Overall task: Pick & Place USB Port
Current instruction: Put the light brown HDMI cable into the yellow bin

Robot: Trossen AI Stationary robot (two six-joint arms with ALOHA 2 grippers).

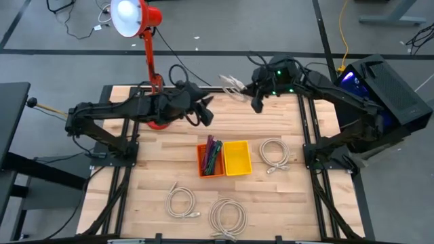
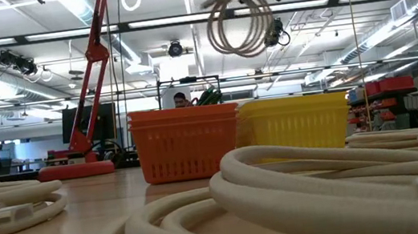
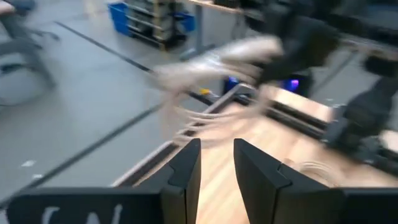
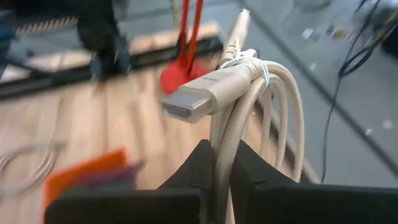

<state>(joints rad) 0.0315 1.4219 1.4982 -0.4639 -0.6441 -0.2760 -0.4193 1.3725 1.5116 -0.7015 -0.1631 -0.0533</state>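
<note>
1. I am looking down at two small bins sitting side by side in the middle of the wooden table [image 1: 156, 183]. The orange bin [image 1: 211, 158] is touching the yellow bin [image 1: 238, 157].
2. The orange bin is holding a bunch of dark and colored sticks or cords; I cannot tell just what they are. I am seeing nothing in the yellow bin from above.
3. My right gripper [image 4: 224, 163] is holding the white USB cable [image 4: 249, 99] up in the air near the far edge of the table. Its two dark fingers are pinching the bundled loops, and the flat plug is sticking out past them.
4. In the low view the cable is hanging in a loop high above the bins.
5. My left gripper [image 3: 217, 165] is moving through the air over the far part of the table, close to the red lamp [image 1: 150, 41]. Its fingers are spread a little with nothing between them.
6. Three more coiled cables are lying on the table. One coil [image 1: 273, 153] is just right of the yellow bin. Two coils [image 1: 182, 202] are near the front edge.
7. The wood between the bins and the far edge is bare. The lamp base is sitting at the far left side, behind my left arm.
</note>
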